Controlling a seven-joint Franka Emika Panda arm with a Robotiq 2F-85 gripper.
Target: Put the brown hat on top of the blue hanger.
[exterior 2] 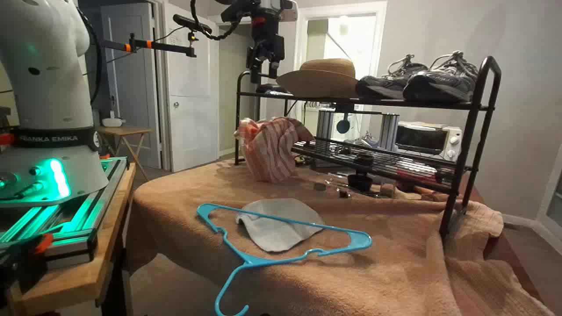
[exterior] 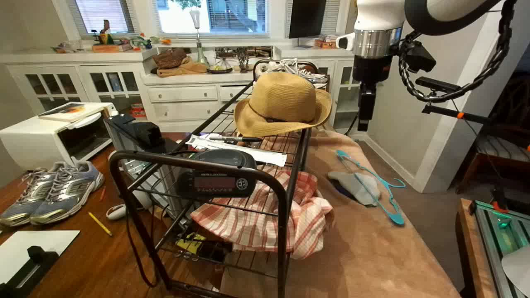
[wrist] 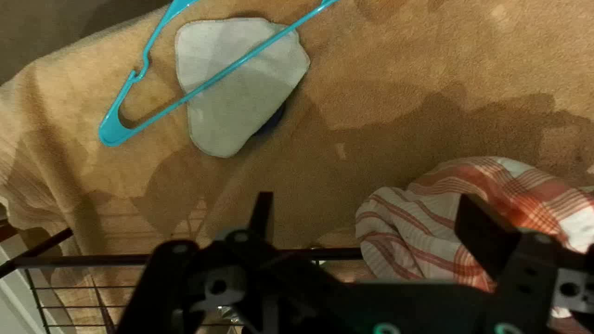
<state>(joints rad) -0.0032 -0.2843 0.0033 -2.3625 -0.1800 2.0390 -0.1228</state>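
Tan hat (exterior: 285, 97) on rack (exterior: 283, 231), gripper (wrist: 369, 213) spread.
Woven, rounded crown, wide curling brim, thin dark band; in an exterior view hat far, blue hanger (exterior 2: 250, 261) near.

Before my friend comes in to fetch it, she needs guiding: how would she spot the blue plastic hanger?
Find the black metal rack, then the tan fleecy blanket spread beside it. There the light-blue plastic hanger lies partly over a pale gray piece of fabric. Unlike that fabric, it's a slim, open frame with a curved hook.
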